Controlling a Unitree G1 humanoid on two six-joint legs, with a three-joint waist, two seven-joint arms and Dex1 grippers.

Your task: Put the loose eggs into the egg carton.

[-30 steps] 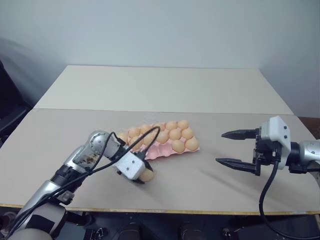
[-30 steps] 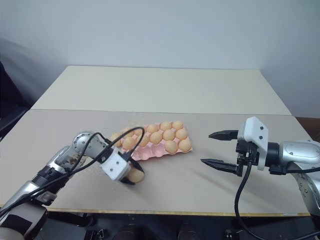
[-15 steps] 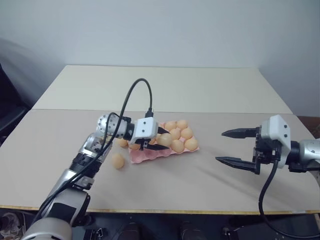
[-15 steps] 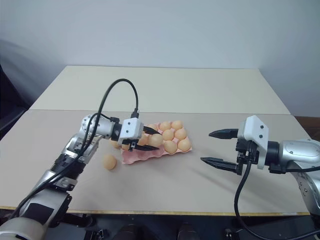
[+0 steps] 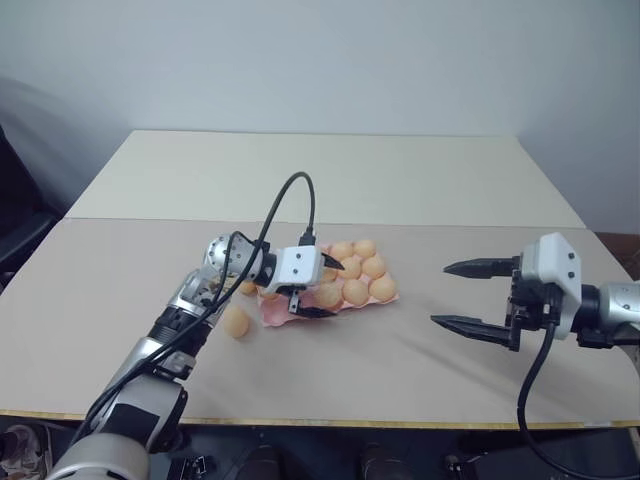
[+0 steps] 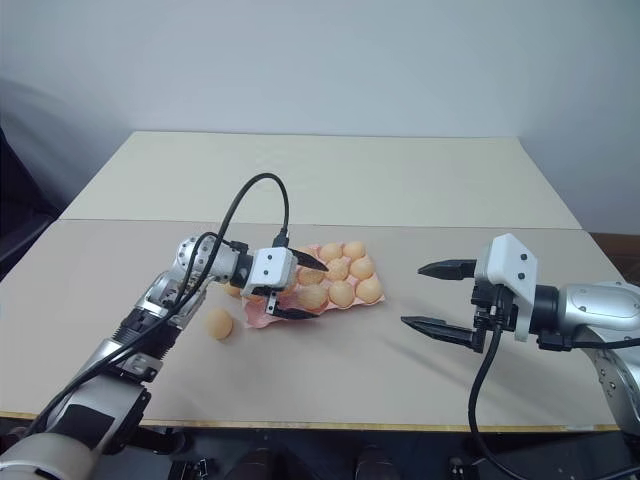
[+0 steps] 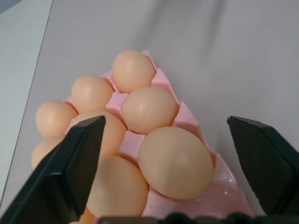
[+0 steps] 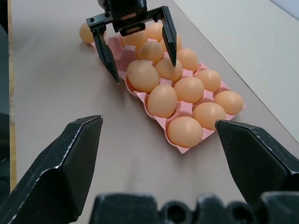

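Your left end effector stands spread wide around an egg seated in the near row of the egg carton. Lift straight up so neither finger clips its neighbours. One loose egg lies on the surface to the left of that end effector. Your right end effector hangs open, well apart.

The right gripper stands wide open over the tan table, facing the pink egg carton full of eggs, where the left gripper, jaws spread, straddles one egg in a near-row cup.
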